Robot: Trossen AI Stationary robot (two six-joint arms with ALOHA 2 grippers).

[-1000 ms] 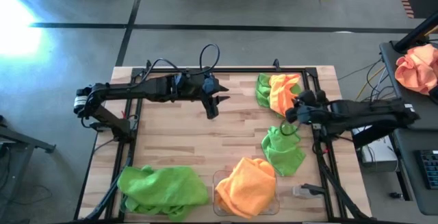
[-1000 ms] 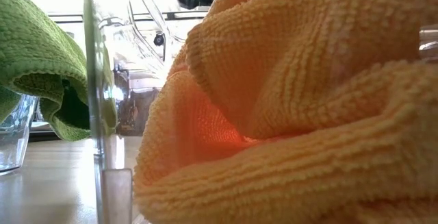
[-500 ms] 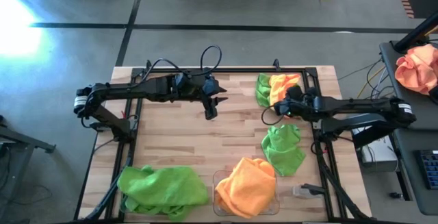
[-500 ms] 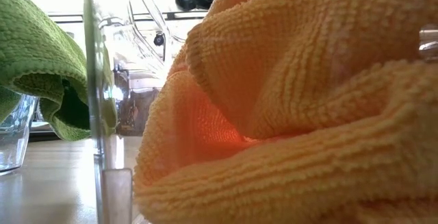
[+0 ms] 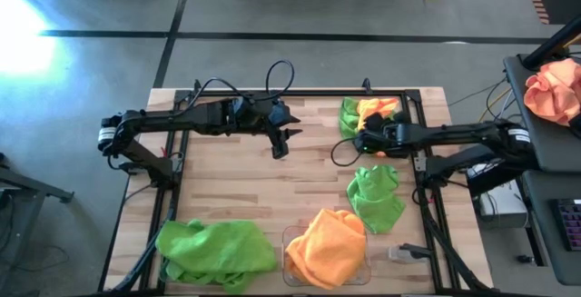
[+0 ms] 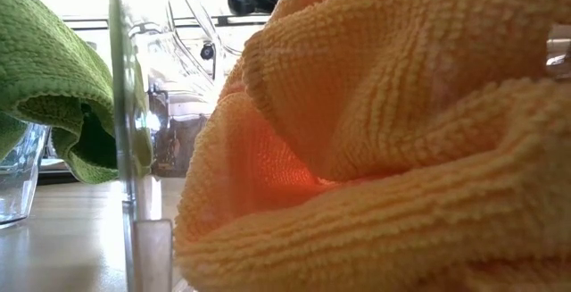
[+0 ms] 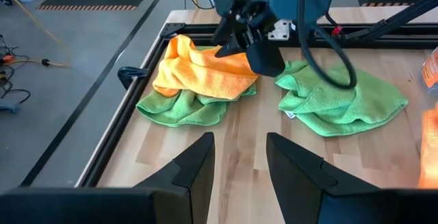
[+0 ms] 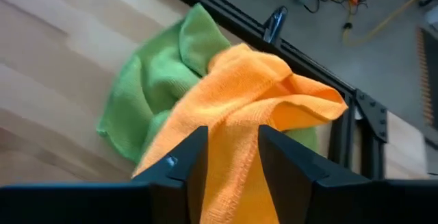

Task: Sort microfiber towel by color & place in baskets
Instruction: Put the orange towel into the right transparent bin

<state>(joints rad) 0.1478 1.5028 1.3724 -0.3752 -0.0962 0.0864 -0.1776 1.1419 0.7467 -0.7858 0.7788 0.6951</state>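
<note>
An orange towel [image 5: 379, 112] lies on top of a green towel [image 5: 349, 118] at the table's far right corner. My right gripper [image 5: 361, 140] is open just above this pile; in the right wrist view its fingers stand over the orange towel [image 8: 253, 94]. Another green towel [image 5: 375, 197] lies flat on the wood nearer the front. One clear basket [image 5: 287, 239] at the near edge holds an orange towel [image 5: 329, 247]. Green towels [image 5: 216, 250] cover the spot to its left. My left gripper [image 5: 281, 144] hangs open over the table's middle.
Black frame rails [image 5: 272, 93] run round the table. A paler peach-orange bundle [image 5: 554, 88] sits on a side stand off the right edge. Bare wood [image 5: 236, 183] lies between the two arms and the near baskets. The low view is filled by the basket wall [image 6: 125, 104] and orange cloth [image 6: 375, 140].
My right gripper has moved toward the table's left and far edge, from the edge of the orange-and-green pile to further over it. The towels have not moved.
</note>
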